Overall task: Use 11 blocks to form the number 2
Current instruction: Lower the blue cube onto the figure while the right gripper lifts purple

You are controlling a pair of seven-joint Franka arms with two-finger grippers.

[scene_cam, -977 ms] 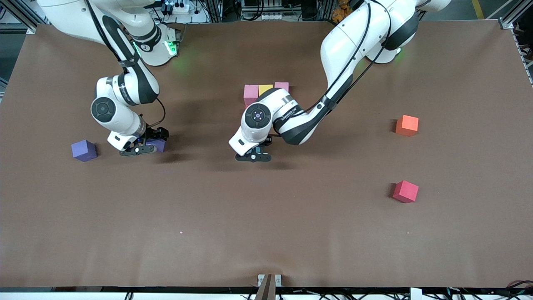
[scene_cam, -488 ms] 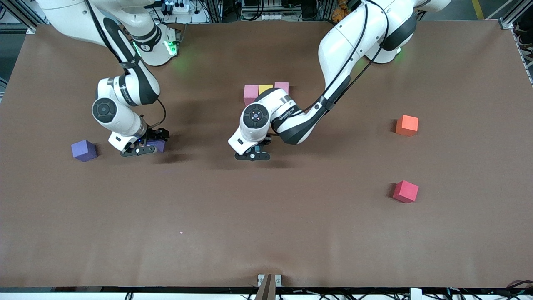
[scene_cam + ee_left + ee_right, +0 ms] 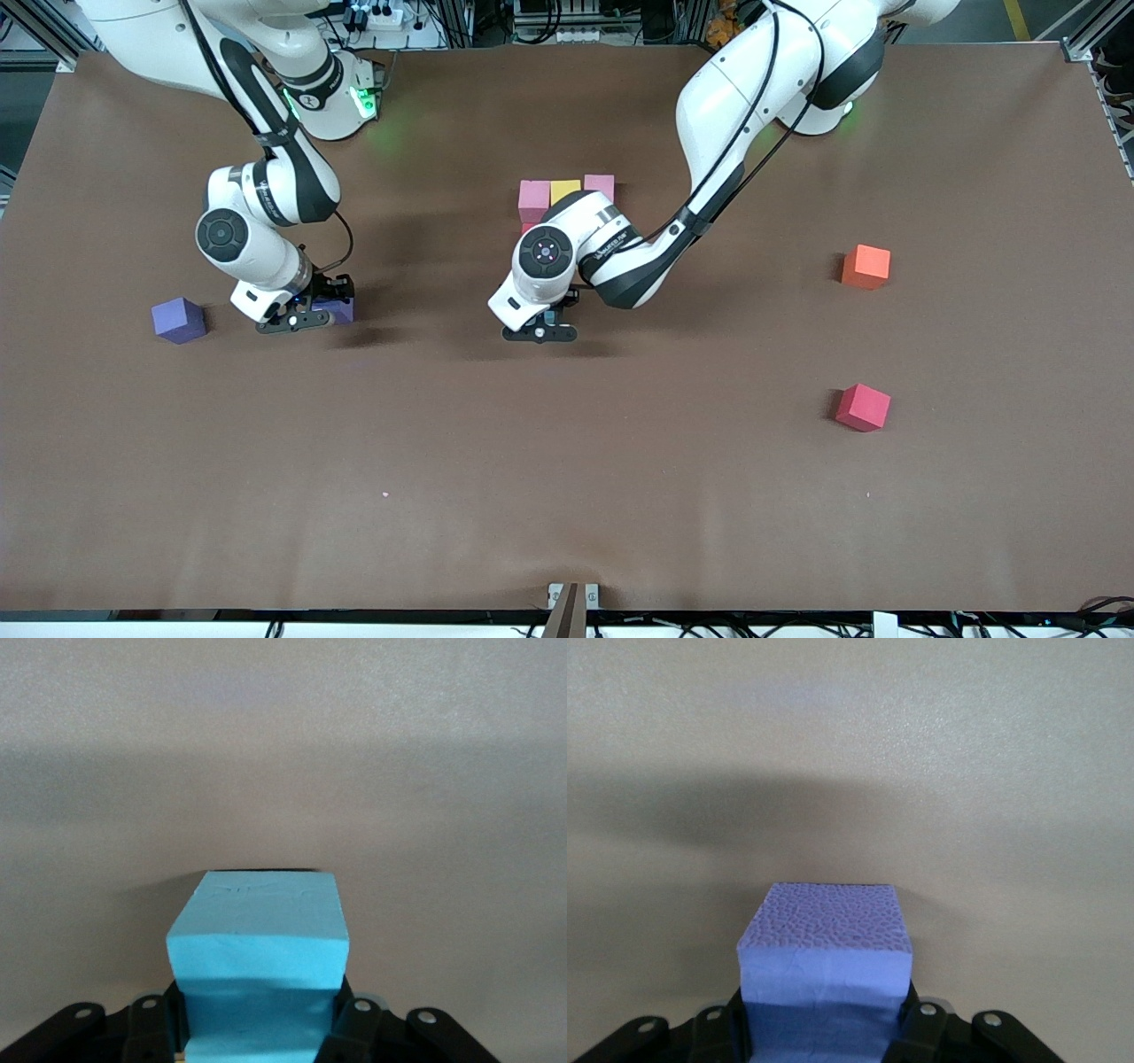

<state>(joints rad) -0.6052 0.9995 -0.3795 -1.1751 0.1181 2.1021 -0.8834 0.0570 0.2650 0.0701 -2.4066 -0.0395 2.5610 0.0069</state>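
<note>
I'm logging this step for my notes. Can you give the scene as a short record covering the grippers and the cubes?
left gripper: shut on blue cube
right gripper: shut on purple cube
cube row: pink, yellow, pink, side by side
loose: second purple cube, orange cube, red cube

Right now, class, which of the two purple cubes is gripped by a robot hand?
The purple cube in the right hand; the other purple cube sits alone, nearer the right arm's table end.
</note>
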